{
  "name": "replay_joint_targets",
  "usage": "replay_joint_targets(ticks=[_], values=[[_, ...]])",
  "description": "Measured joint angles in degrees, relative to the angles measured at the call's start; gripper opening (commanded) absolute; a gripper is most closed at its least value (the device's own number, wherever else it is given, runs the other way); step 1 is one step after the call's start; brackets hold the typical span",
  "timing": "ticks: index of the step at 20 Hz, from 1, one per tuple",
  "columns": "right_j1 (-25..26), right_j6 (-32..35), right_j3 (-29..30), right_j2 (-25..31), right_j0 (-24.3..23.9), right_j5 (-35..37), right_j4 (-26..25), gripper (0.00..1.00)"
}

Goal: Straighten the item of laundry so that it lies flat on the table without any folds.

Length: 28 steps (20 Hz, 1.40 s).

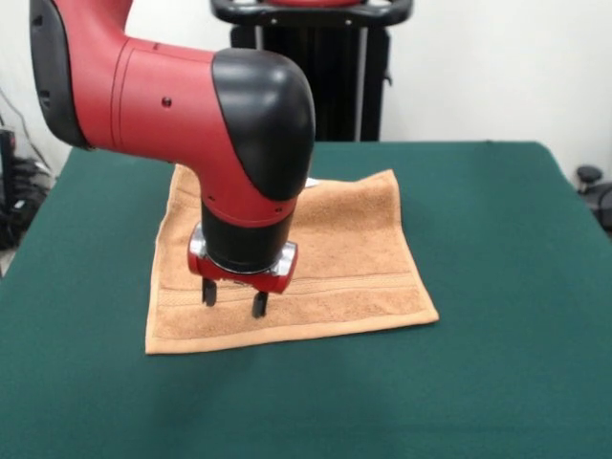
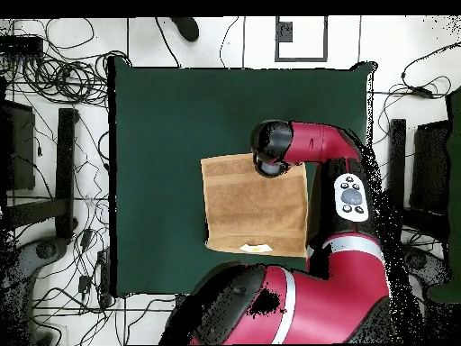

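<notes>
Front view: the towel (image 1: 325, 258) lies spread flat on the green table (image 1: 497, 287), left of centre, with its woven border band running parallel to the near edge. No folds are visible on the exposed part; the arm (image 1: 191, 96) hides part of the far left area. The gripper (image 1: 233, 298) points straight down over the near left part of the towel. Its two dark fingers (image 1: 208, 292) stand apart with nothing between them, tips at or just above the cloth; contact cannot be confirmed.

Overhead view: the towel (image 2: 252, 212) appears as a near-square lying flat, right of the table's (image 2: 162, 126) centre. A small white tag (image 2: 257, 248) sits at its bottom edge. The arm (image 2: 306, 149) covers the towel's upper right corner, with the gripper's dark end visible.
</notes>
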Motion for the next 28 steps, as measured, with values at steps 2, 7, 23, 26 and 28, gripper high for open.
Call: replay_joint_targets(ticks=[2, 7, 23, 26, 28], values=[[-0.1, 0.0, 0.9, 0.0, 0.0, -0.1, 0.0, 1.0], [-1.0, 0.0, 2.6, 0.0, 0.0, -1.8, 0.0, 1.0], [-3.7, 0.0, 8.4, 0.2, 0.0, -2.7, 1.0, 1.0], [-4.2, 0.0, 9.3, 0.2, 0.0, -2.7, 1.1, 1.0], [-4.3, 0.0, 9.8, 0.2, 0.0, -2.7, 1.1, 1.0]])
